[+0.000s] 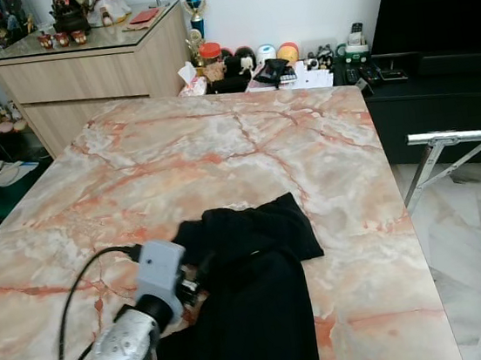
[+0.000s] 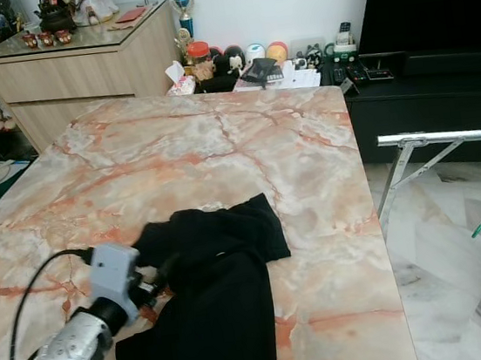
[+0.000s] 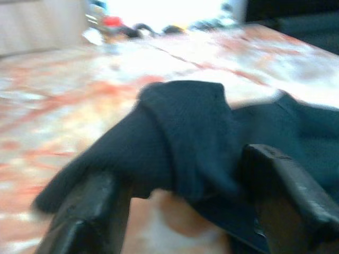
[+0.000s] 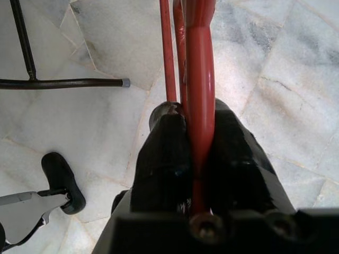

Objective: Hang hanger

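Black garment (image 1: 255,301) lies on marble table (image 1: 219,147).

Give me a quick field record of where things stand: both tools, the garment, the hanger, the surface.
left tool: open, fingers either side of a fold of the garment
right tool: shut on the hanger, above the floor
garment: black, crumpled at the near edge of the table
hanger: red, not in the garment yet
table: pink marble top
rack: metal rail to the right of the table
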You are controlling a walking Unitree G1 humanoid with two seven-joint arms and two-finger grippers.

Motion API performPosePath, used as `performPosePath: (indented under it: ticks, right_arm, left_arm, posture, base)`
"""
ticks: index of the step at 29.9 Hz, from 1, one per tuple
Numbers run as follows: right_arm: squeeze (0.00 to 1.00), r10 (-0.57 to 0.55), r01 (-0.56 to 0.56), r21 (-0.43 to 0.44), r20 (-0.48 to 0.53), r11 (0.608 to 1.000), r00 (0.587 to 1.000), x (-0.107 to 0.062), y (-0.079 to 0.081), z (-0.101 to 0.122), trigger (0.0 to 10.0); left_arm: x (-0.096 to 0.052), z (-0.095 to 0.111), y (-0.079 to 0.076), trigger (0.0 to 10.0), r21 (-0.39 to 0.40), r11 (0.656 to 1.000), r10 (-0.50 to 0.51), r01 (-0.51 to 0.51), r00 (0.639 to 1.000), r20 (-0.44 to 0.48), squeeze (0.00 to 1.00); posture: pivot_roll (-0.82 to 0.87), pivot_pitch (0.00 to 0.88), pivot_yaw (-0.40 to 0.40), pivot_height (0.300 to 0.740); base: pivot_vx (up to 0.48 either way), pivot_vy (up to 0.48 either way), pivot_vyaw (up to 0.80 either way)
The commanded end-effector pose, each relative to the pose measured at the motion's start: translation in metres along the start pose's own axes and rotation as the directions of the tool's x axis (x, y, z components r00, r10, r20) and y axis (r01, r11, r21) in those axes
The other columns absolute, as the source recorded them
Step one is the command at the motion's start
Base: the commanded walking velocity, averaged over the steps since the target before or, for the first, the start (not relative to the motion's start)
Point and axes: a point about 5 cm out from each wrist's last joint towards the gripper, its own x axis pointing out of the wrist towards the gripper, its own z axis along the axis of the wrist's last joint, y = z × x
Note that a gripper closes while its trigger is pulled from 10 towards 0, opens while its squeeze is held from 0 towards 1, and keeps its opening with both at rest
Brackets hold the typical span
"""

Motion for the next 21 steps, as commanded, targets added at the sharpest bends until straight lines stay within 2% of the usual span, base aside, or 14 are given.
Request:
performPosePath:
  ticks: [1, 2, 5, 6, 7, 8, 9, 12, 14, 15, 18, 19, 20, 21]
  right_arm:
    - [0.00, 0.015, -0.015, -0.002, -0.011, 1.000, 1.000, 0.000, 0.005, -0.002, 10.0]
    - [0.00, 0.015, -0.015, -0.002, -0.011, 1.000, 1.000, 0.000, 0.005, -0.002, 10.0]
    - [0.00, 0.017, -0.017, -0.006, -0.008, 1.000, 1.000, 0.000, 0.005, 0.000, 10.0]
    - [0.00, 0.016, -0.017, -0.006, -0.008, 1.000, 1.000, 0.000, 0.005, 0.000, 10.0]
    - [0.00, 0.017, -0.017, -0.007, -0.007, 1.000, 1.000, 0.000, 0.005, 0.000, 10.0]
    - [0.00, 0.017, -0.017, -0.007, -0.007, 1.000, 1.000, 0.000, 0.005, 0.000, 10.0]
    - [0.00, 0.017, -0.017, -0.007, -0.007, 1.000, 1.000, 0.000, 0.005, 0.000, 10.0]
    - [0.00, 0.016, -0.016, -0.007, -0.007, 1.000, 1.000, 0.000, 0.004, 0.001, 10.0]
    - [0.00, 0.013, -0.013, -0.002, -0.005, 1.000, 1.000, 0.000, 0.004, 0.001, 10.0]
    - [0.00, 0.010, -0.010, -0.001, -0.004, 1.000, 1.000, 0.000, 0.003, 0.001, 10.0]
    - [0.00, 0.008, -0.008, -0.002, -0.005, 1.000, 1.000, 0.000, 0.003, 0.001, 10.0]
    - [0.00, 0.008, -0.008, -0.002, -0.005, 1.000, 1.000, 0.000, 0.003, 0.001, 10.0]
    - [0.00, 0.009, -0.009, -0.007, -0.006, 1.000, 1.000, 0.000, 0.003, 0.001, 10.0]
    - [0.00, 0.010, -0.010, -0.011, -0.006, 1.000, 1.000, 0.000, 0.003, 0.001, 10.0]
  left_arm:
    - [-0.004, 0.006, 0.008, 10.0, 0.002, 1.000, 0.011, -0.011, 1.000, 0.013, 1.00]
    - [-0.004, 0.006, 0.008, 10.0, 0.002, 1.000, 0.011, -0.011, 1.000, 0.013, 1.00]
    - [-0.016, 0.010, 0.014, 10.0, 0.003, 0.992, -0.128, 0.128, 0.992, -0.011, 1.00]
    - [-0.017, 0.008, 0.013, 10.0, 0.014, 0.986, -0.165, 0.166, 0.986, -0.035, 1.00]
    - [-0.022, 0.003, 0.008, 10.0, 0.030, 0.963, -0.264, 0.269, 0.958, -0.111, 1.00]
    - [-0.022, 0.003, 0.008, 10.0, 0.030, 0.963, -0.264, 0.269, 0.958, -0.111, 1.00]
    - [-0.029, -0.005, -0.004, 10.0, 0.027, 0.914, -0.392, 0.405, 0.898, -0.199, 1.00]
    - [-0.036, -0.009, -0.013, 10.0, 0.021, 0.865, -0.480, 0.502, 0.838, -0.258, 1.00]
    - [-0.033, -0.006, -0.011, 10.0, 0.024, 0.877, -0.462, 0.480, 0.855, -0.235, 1.00]
    - [-0.027, 0.000, 0.001, 10.0, 0.061, 0.917, -0.375, 0.394, 0.905, -0.201, 1.00]
    - [-0.020, 0.006, 0.022, 10.0, 0.154, 0.957, -0.219, 0.245, 0.961, -0.170, 1.00]
    - [-0.020, 0.006, 0.022, 10.0, 0.154, 0.957, -0.219, 0.245, 0.961, -0.170, 1.00]
    - [-0.015, 0.014, 0.041, 10.0, 0.177, 0.982, -0.052, 0.068, 0.994, -0.094, 1.00]
    - [-0.014, 0.019, 0.051, 10.0, 0.166, 0.986, 0.037, -0.030, 0.998, -0.042, 1.00]
  posture:
    - [0.18, 0.035, 0.019, 0.740]
    - [0.18, 0.035, 0.019, 0.740]
    - [0.18, 0.045, 0.006, 0.740]
    - [0.18, 0.046, 0.006, 0.740]
    - [0.19, 0.046, 0.004, 0.740]
    - [0.19, 0.046, 0.004, 0.740]
    - [0.19, 0.049, 0.003, 0.740]
    - [0.18, 0.050, 0.005, 0.740]
    - [0.17, 0.055, 0.007, 0.740]
    - [0.17, 0.058, 0.003, 0.740]
    - [0.17, 0.058, 0.002, 0.740]
    - [0.17, 0.058, 0.002, 0.740]
    - [0.18, 0.060, -0.001, 0.740]
    - [0.18, 0.060, -0.001, 0.740]
  base:
    - [0.000, 0.000, 0.00]
    - [0.000, 0.000, 0.00]
    - [0.000, 0.000, 0.00]
    - [0.000, 0.000, 0.00]
    - [0.000, 0.000, 0.00]
    - [0.000, 0.000, 0.00]
    - [0.000, 0.000, 0.00]
    - [0.000, 0.000, 0.00]
    - [0.000, 0.000, 0.00]
    - [0.000, 0.000, 0.00]
    - [0.000, 0.000, 0.00]
    - [0.000, 0.000, 0.00]
    - [0.000, 0.000, 0.00]
    - [0.000, 0.000, 0.00]
